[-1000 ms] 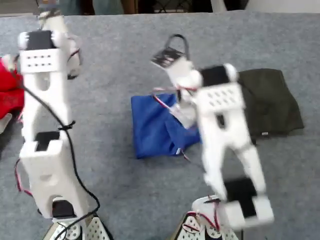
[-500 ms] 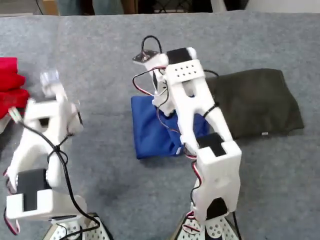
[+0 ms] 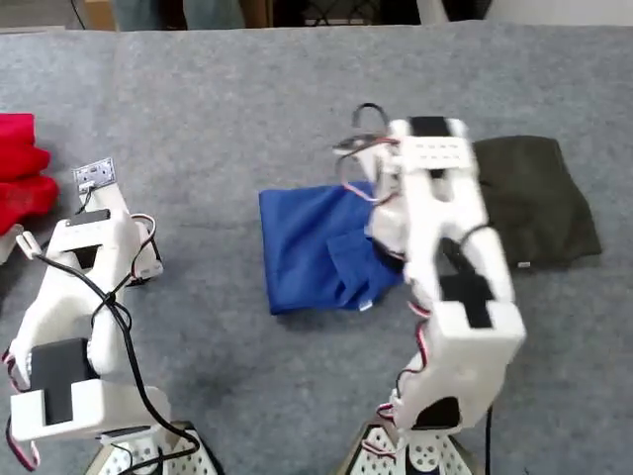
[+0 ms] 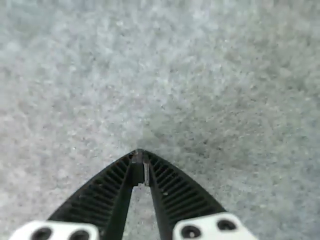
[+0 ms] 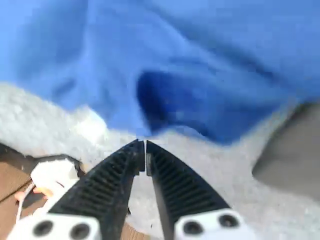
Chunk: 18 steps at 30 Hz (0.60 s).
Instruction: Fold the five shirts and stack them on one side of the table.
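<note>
Grey felt table (image 3: 227, 109), three shirts visible in the high view. Blue shirt (image 3: 312, 257) sits mid-table as a rough folded rectangle, with its right side rumpled and a loose flap at the lower right corner. Dark olive shirt (image 3: 544, 203) lies folded just right of it. Red shirt (image 3: 20, 183) is at the table's left edge, partly cut off by the frame and well apart from the other two.

Right arm (image 3: 445, 228) hangs over the blue shirt's right edge, covering the gap between blue and olive. Right gripper (image 5: 144, 147): fingers pinched together, tips touching, nothing between them. It's pointing at the bare felt just beside the blue shirt's (image 5: 200, 60) edge.

Left arm (image 3: 84, 267) is on the left side, between the red shirt and the blue one, touching neither. Left gripper (image 4: 139, 161): fingers closed tip to tip, empty, over bare felt.
</note>
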Motion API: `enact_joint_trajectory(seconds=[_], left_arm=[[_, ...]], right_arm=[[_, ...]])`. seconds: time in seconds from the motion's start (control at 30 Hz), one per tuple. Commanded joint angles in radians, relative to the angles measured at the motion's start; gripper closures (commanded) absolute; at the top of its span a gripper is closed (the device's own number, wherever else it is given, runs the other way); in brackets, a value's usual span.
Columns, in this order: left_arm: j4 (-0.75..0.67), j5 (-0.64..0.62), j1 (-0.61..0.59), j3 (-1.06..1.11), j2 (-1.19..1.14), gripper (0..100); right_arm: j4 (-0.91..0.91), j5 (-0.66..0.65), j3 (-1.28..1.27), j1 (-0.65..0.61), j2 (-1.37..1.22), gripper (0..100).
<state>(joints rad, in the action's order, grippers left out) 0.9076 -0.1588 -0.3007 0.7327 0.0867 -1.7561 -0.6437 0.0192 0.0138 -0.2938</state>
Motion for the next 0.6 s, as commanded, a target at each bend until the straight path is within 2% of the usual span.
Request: enact_joint_trajectory(seconds=[0.0, 0.07, 0.17, 0.37, 0.57], left_arm=[[-0.008, -0.015, 0.001, -0.015, 0.008, 97], [-0.008, -0.015, 0.001, -0.015, 0.008, 97], [-0.009, -0.015, 0.001, -0.015, 0.008, 97], [-0.009, -0.017, 0.001, -0.015, 0.006, 97], [-0.011, -0.017, 0.001, -0.013, 0.006, 97]], right_arm=[[-0.008, -0.069, -0.067, 0.057, 0.159, 98.4], [-0.005, -0.071, -0.079, 0.041, 0.217, 98.4], [0.008, -0.068, -0.048, -0.061, 0.265, 98.4], [0.219, 0.095, -0.002, -0.296, 0.202, 98.3], [0.322, 0.133, -0.001, -0.345, 0.050, 98.3]])
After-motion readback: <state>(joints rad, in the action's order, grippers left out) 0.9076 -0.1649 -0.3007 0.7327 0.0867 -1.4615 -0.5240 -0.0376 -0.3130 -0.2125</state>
